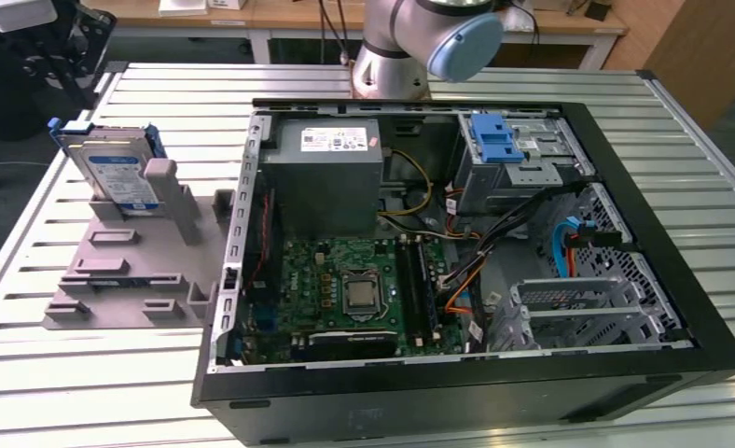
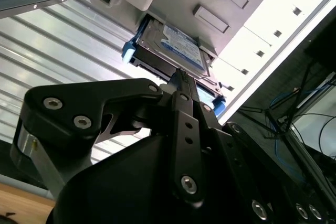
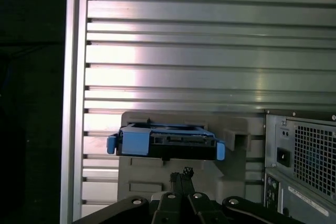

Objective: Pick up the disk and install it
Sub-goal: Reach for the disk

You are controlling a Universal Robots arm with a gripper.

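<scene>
A slatted metal table [image 1: 81, 383] holds an open black computer case [image 1: 467, 387] lying on its side across the centre and right of the exterior view. Inside the case, a large grey box [image 1: 330, 177] sits at upper centre and a green motherboard [image 1: 349, 289] lies below it. A silver drive cage [image 1: 542, 163] with a blue latch [image 1: 494, 140] sits at upper right. The robot arm [image 1: 418, 42] rises at top centre, behind the case.

The disk [image 1: 117, 173] [image 2: 173, 48] [image 3: 168, 141] is at upper left of the exterior view, outside the case. It stands in a slot of a grey plastic holder [image 1: 131, 271] that lies just beside the case wall. Its long axis is upright and its labelled face is turned toward the camera. Blue rails run along its side edges. A grey post of the holder stands in front of part of the label. In the first wrist view, its connector end faces the camera.

In both wrist views the gripper [image 2: 181, 73] [image 3: 181, 174] hangs close to the disk, jaws closed together and holding nothing.
</scene>
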